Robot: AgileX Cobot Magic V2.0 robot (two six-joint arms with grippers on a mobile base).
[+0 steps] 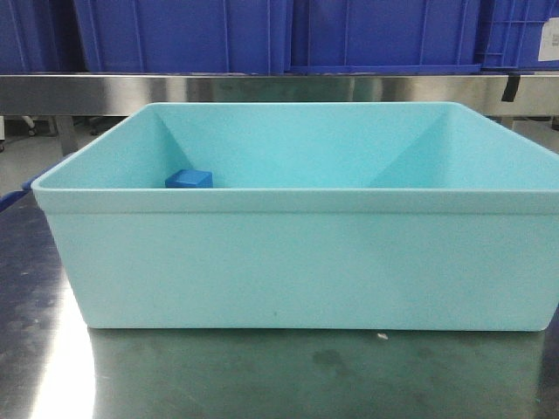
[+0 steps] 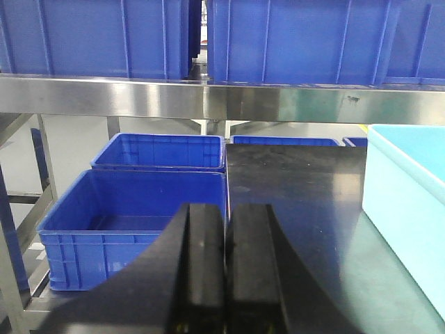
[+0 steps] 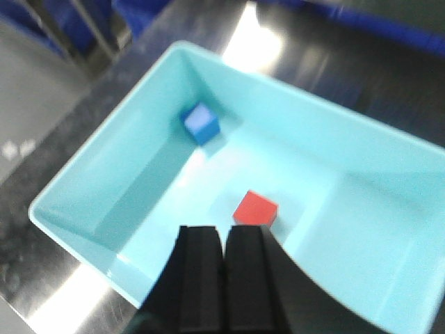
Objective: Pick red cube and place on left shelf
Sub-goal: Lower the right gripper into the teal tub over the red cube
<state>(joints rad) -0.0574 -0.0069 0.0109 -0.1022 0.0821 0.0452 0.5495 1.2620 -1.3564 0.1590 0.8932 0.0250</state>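
Observation:
The red cube [image 3: 254, 209] lies on the floor of the light teal bin [image 3: 76, 224], near its middle. It shows only in the right wrist view; in the front view the bin's wall [image 1: 297, 262] hides it. My right gripper [image 3: 224, 240] is shut and empty, moving fast, still well away from the red cube. My left gripper [image 2: 224, 223] is shut and empty, low at the left of the teal bin [image 2: 407, 202], over the dark steel table. Neither gripper shows in the front view.
A blue cube [image 3: 201, 123] lies in the bin's far left corner, also seen in the front view [image 1: 189, 180]. Open blue crates [image 2: 132, 223] stand on the left below table level. A steel shelf rail [image 2: 222, 101] carries large blue crates [image 1: 279, 35] behind.

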